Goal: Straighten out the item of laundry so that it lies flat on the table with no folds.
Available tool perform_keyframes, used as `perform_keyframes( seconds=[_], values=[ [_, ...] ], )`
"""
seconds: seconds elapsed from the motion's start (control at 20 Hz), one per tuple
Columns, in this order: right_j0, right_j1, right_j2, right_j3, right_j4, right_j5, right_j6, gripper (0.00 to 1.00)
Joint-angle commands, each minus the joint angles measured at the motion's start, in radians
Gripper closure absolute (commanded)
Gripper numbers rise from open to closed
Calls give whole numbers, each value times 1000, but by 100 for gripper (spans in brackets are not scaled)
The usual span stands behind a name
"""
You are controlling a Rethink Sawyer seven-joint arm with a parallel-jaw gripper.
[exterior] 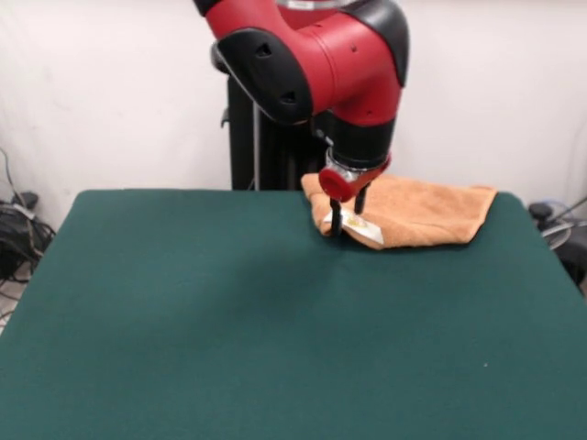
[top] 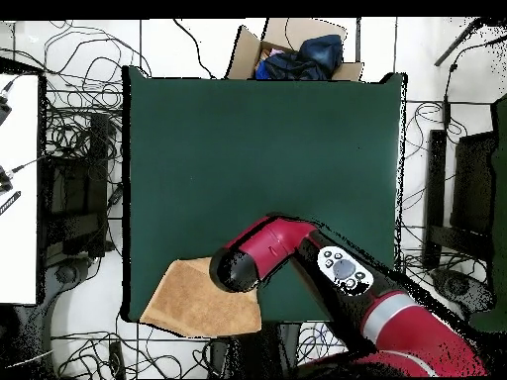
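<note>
The orange-tan towel (exterior: 422, 211) lies bunched and folded at the table's far right corner, next to the pedestal. Its white care tag (exterior: 364, 230) shows at the near left end. My gripper (exterior: 347, 218) is down at that left end, right at the tag and touching the cloth; I cannot see whether it grips it. In the overhead view the towel (top: 193, 302) lies at the bottom left corner of the green table (top: 267, 148) and partly overhangs its edge. The arm's wrist (top: 236, 269) covers the gripper there.
The green table (exterior: 229, 321) stretches wide to the left and front of the towel. A cardboard box with dark blue cloth (top: 297, 54) stands beyond the table's far edge in the overhead view. Cables lie on the floor all around.
</note>
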Motion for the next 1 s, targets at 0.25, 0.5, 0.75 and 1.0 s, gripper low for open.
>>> perform_keyframes(
  seconds=[0.25, 0.5, 0.75, 1.0],
  values=[
    [12, 108, -74, -99, -37, 82, -95, 0],
    [1, 132, -78, -102, -51, 45, -94, 0],
    [-20, 181, -77, -108, -57, 9, -105, 0],
    [-42, 199, -64, -103, -58, -5, -119, 0]
  ],
)
